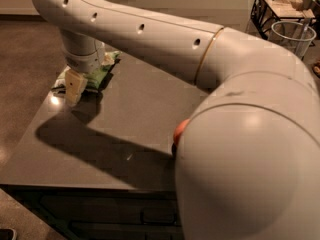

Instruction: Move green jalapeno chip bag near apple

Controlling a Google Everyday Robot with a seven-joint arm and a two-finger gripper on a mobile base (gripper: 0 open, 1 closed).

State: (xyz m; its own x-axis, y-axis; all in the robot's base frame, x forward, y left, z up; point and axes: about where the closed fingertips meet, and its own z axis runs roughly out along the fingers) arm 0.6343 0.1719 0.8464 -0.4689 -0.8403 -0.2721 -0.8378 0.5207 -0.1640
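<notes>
The task looks barely begun: the claw (pixel 75 86), spread or pressed together I cannot tell, hangs at the green jalapeno chip bag (pixel 99 75) on the surface's (pixel 140 104) far left corner, well apart from the half-hidden apple (pixel 180 130), so grasping and carrying remain.

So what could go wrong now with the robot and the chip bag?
The gripper hangs at the chip bag, which lies near the far left corner of the table, so a clumsy push might slide it off. Also, the big arm hides nearly all of the apple, so it might bump the apple and roll it.
</notes>
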